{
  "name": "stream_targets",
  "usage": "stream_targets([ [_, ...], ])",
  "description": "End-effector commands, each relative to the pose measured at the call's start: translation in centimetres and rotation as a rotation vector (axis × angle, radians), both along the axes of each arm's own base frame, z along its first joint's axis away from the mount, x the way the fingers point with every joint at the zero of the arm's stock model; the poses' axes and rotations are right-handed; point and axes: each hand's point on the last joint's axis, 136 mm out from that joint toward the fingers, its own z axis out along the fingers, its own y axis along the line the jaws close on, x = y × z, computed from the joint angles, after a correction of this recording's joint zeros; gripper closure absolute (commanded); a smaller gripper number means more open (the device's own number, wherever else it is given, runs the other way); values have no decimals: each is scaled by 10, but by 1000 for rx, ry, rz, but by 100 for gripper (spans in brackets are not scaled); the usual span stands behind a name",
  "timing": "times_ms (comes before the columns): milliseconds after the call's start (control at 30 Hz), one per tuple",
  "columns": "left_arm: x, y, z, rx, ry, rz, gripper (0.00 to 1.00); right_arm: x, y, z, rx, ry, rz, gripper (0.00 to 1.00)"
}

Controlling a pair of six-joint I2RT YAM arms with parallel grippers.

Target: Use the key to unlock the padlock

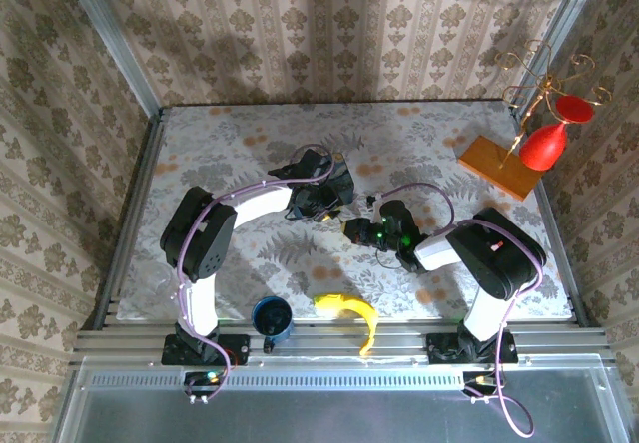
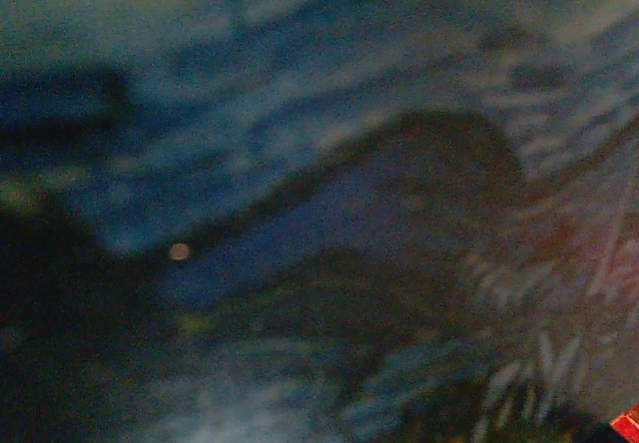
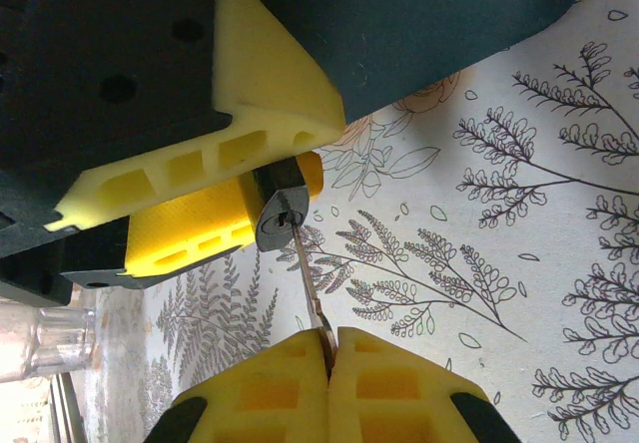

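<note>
In the right wrist view, the padlock (image 3: 283, 216) is a small dark metal body pinched between the yellow fingers (image 3: 250, 114) of my left gripper (image 3: 292, 164), its keyhole facing the camera. My right gripper (image 3: 329, 341) is shut on the bow of the thin silver key (image 3: 310, 288). The key's tip meets the keyhole, while most of the blade stays outside. From above, the left gripper (image 1: 325, 204) and right gripper (image 1: 355, 229) nearly touch at the table's middle. The left wrist view is dark and blurred.
A blue mug (image 1: 272, 316) and a banana (image 1: 351, 315) lie near the front rail. At the back right, a wooden board (image 1: 497, 167) carries a gold wire stand with a red goblet (image 1: 545, 146). A clear glass piece (image 3: 50, 338) sits left of the right gripper.
</note>
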Motion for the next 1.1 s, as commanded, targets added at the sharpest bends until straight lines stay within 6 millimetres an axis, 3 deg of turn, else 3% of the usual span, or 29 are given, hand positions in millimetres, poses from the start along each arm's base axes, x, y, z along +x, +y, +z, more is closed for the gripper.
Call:
stream_targets([
  [0,-18,7,-15,8,104,-2,93,12,2,19,15,-63,-11,100],
  [467,-22,16,-16,79,90,-37,93,13,0,17,25,-48,-20,100],
  [1067,-17,9,-16,65,77,-22,93,10,9,10,63,-11,5,100],
])
